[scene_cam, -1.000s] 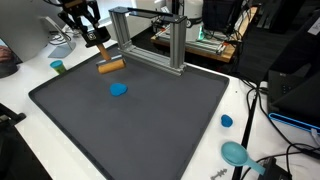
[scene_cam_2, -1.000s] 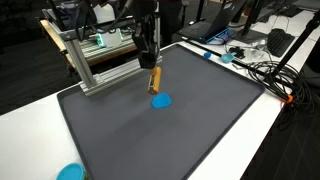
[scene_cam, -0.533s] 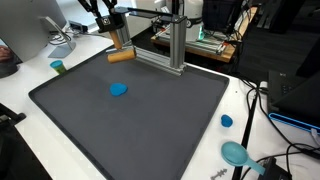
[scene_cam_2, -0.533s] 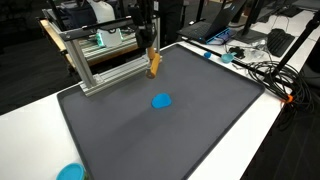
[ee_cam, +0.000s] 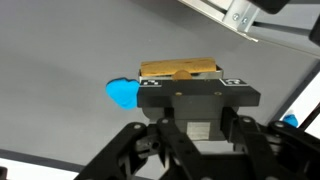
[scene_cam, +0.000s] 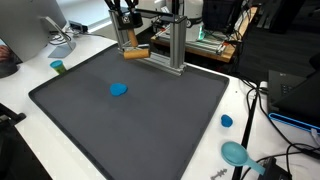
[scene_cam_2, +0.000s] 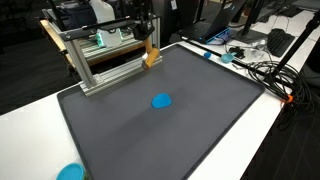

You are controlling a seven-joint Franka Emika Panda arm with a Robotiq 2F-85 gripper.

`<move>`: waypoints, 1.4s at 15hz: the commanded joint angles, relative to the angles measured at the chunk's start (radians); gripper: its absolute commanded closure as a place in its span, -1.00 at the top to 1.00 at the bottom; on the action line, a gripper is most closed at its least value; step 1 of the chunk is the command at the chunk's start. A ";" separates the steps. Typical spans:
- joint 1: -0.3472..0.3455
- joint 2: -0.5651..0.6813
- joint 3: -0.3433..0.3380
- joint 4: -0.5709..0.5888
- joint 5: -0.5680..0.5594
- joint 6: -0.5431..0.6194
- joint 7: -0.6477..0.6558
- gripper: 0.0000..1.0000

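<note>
I have the fingers [scene_cam: 127,40] pinching a wooden roller with a handle [scene_cam: 136,53], and both are lifted well clear of the dark mat [scene_cam: 140,125]. In the wrist view the roller [ee_cam: 178,69] sits at the fingertips [ee_cam: 152,88], lying flat and crosswise, its tan top face toward the camera. I cannot tell exactly which faces the pads press on. In an exterior view the roller [scene_cam_2: 151,55] hangs tilted just under the fingers [scene_cam_2: 148,38].

The aluminium frame [scene_cam: 172,42] stands just beside the fingers, at the far edge of the mat. The roller is close to one of its upright posts; from here I cannot tell whether they touch. In an exterior view the frame [scene_cam_2: 100,58] runs off to one side of the fingers, along the mat's [scene_cam_2: 170,135] edge.

A blue disc [scene_cam: 119,89] lies flat on the mat below the fingers and apart from them, nearer the mat's middle. In the wrist view it [ee_cam: 122,91] peeks out at one side of the fingers, partly hidden by them. It also shows in an exterior view [scene_cam_2: 161,101].

Well away from the fingers, on the white tabletop [scene_cam: 20,95] around the mat, sit a small teal cup [scene_cam: 57,67], a small blue cap [scene_cam: 227,121] and a teal round lid [scene_cam: 236,153].
</note>
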 commanded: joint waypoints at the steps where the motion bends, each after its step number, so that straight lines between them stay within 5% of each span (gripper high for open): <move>1: 0.069 -0.111 0.015 -0.113 0.000 0.036 0.231 -0.57; 7: 0.116 -0.223 0.061 -0.220 -0.032 0.112 0.605 -0.57; 8: 0.134 -0.144 0.041 -0.154 -0.021 0.058 0.527 -0.07; 9: 0.134 -0.161 0.044 -0.172 -0.022 0.078 0.560 -0.07; 10: 0.133 -0.174 0.045 -0.185 -0.022 0.088 0.574 -0.57; 16: 0.098 -0.292 0.042 -0.188 -0.162 0.009 0.585 -0.57; 21: 0.117 -0.390 0.013 -0.206 -0.155 -0.123 0.546 -0.57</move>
